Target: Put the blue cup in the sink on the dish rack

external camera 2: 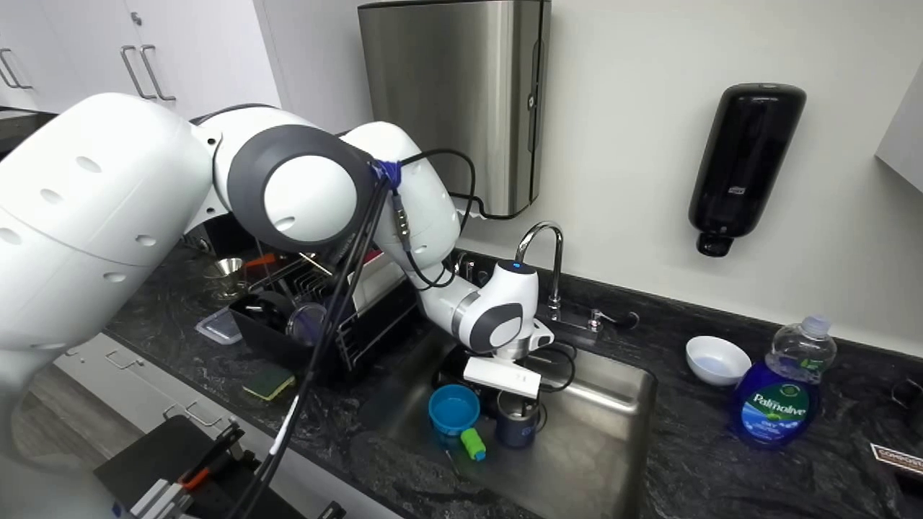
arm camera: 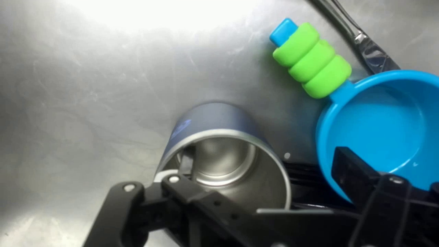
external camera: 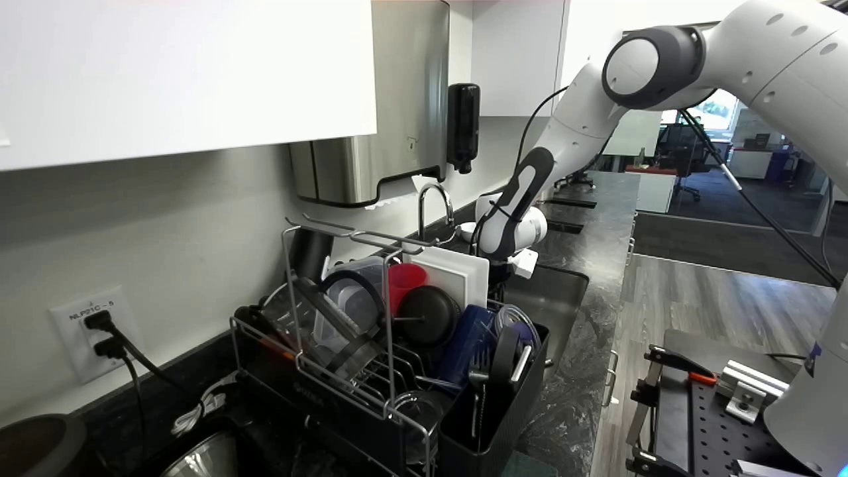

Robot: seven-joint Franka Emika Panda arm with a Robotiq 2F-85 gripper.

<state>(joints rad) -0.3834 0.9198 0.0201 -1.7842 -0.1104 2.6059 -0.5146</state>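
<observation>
A dark blue metal cup (arm camera: 219,118) stands in the sink (external camera 2: 577,461), mouth up; it also shows in an exterior view (external camera 2: 515,430). A light blue cup (arm camera: 380,130) with a green ribbed grip is beside it, also seen in an exterior view (external camera 2: 453,411). My gripper (arm camera: 267,161) is open, fingers wide apart. One finger reaches over or into the dark cup's mouth; the other is over the light blue cup's rim. I cannot tell their depth. The dish rack (external camera: 318,407) beside the sink is loaded with dishes; the arm partly hides it in an exterior view (external camera 2: 378,328).
A metal utensil (arm camera: 374,51) lies by the light blue cup. A faucet (external camera 2: 555,267) rises behind the sink. A white bowl (external camera 2: 716,360) and a Palmolive bottle (external camera 2: 779,396) stand on the counter. A utensil holder (external camera: 493,430) is on the rack's front side.
</observation>
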